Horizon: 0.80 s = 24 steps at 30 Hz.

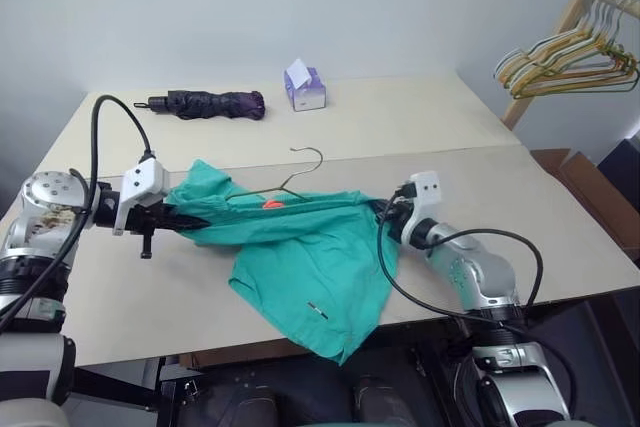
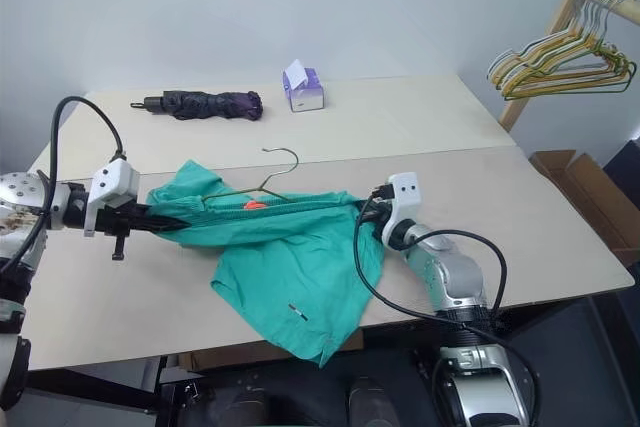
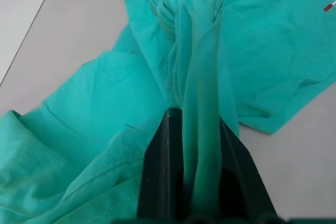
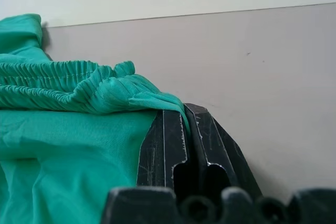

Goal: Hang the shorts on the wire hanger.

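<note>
A folded umbrella (image 1: pixel 207 104) lies near a tissue box (image 1: pixel 304 88); hangers (image 1: pixel 570 59) hang right.

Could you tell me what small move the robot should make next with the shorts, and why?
Probably ease the stretched waistband toward the wire hanger. Both the left end effector and the right end effector are shut on the shorts, holding the waistband taut between them, and the hanger's hook rises just behind it, its lower part hidden by the fabric.

Far half of table (image 1: pixel 400 122) is open except folded umbrella (image 1: pixel 208 104) and tissue box (image 1: pixel 304 88); the shorts (image 1: pixel 300 257) cover the near centre.
</note>
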### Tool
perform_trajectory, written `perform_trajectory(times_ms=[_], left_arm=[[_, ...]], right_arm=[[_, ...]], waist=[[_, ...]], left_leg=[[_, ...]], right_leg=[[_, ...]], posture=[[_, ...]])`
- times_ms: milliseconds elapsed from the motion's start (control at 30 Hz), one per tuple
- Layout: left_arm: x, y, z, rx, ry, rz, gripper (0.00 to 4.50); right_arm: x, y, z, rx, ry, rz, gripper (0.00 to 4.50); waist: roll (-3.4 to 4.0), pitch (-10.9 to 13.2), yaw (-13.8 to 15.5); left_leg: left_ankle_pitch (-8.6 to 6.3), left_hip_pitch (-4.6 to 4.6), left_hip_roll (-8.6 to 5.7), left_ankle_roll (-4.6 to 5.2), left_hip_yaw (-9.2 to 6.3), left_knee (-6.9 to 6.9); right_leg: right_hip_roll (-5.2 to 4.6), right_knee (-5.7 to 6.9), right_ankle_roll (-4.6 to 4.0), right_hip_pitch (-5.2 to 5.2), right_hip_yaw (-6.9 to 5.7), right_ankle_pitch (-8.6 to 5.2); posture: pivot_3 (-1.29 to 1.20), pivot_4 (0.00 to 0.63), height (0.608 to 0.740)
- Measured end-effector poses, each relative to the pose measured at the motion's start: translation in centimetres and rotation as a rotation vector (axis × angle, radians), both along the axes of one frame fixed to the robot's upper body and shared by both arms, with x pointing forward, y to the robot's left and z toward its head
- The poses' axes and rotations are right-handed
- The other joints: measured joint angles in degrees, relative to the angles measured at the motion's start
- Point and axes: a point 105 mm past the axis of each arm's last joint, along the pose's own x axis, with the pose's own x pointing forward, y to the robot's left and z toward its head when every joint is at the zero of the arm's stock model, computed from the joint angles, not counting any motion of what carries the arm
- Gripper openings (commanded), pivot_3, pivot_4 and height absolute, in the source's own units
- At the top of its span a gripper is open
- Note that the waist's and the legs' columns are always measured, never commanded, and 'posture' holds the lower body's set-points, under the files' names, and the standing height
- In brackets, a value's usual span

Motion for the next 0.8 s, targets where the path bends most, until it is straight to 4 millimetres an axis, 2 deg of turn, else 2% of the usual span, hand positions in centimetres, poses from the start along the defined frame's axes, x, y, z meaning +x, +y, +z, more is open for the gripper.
perform_trajectory(times_ms=[333, 433, 533, 567, 700, 800], left_arm=[[1.2, -1.3, 1.1, -0.063, -0.075, 0.003, 0.0], [1.6, -1.6, 1.4, -0.089, -0.087, 0.02, 0.0], [2.1, -0.1, 1.6, -0.128, -0.097, 0.129, 0.0], [2.3, 0.0, 1.5, -0.138, -0.101, 0.146, 0.0], [3.2, -1.9, 1.4, -0.194, -0.12, 0.117, 0.0], [3.7, -2.3, 1.6, -0.192, -0.135, 0.112, 0.0]], right_arm=[[-1.2, -1.7, 4.5, -0.071, -0.204, 0.02, 0.07], [-1.4, -2.4, 5.2, -0.093, -0.235, 0.016, 0.82], [-1.6, -7.4, 6.2, -0.167, -0.26, -0.111, 1.73], [-1.6, -8.1, 6.7, -0.177, -0.276, -0.126, 2.0], [-2.1, -7.2, 7.4, -0.168, -0.306, -0.042, 3.34], [-2.1, -6.9, 8.3, -0.174, -0.319, 0.007, 4.33]], waist=[[0.0, 0.0, -0.1], [0.0, 0.0, -0.1], [-0.02, 0.0, 0.1], [-0.02, 0.0, 0.0], [-0.04, 0.0, -0.1], [-0.04, 0.0, -0.3]], left_leg=[[0.0, 0.0, 0.0, 0.0, 0.01, 0.0], [0.0, 0.0, -0.01, 0.0, 0.02, 0.0], [0.0, -0.01, -0.02, 0.0, 0.02, 0.0], [0.0, 0.02, -0.02, 0.0, 0.02, 0.0], [0.0, 0.09, -0.01, 0.0, 0.03, 0.0], [0.0, -0.01, -0.02, 0.0, 0.03, 0.01]], right_leg=[[0.0, -0.01, 0.0, 0.0, 0.01, 0.0], [0.0, -0.02, 0.0, 0.01, 0.01, 0.0], [-0.01, -0.07, 0.0, 0.01, 0.0, 0.0], [-0.01, -0.06, 0.0, 0.04, 0.0, 0.0], [0.01, -0.06, -0.01, 0.12, 0.01, 0.0], [0.0, -0.09, -0.01, 0.04, 0.02, 0.01]], posture=[[-0.04, 0.021, 0.74], [-0.04, 0.021, 0.74], [-0.05, 0.006, 0.74], [-0.06, 0.004, 0.74], [-0.07, 0.0, 0.74], [-0.07, 0.0, 0.74]])
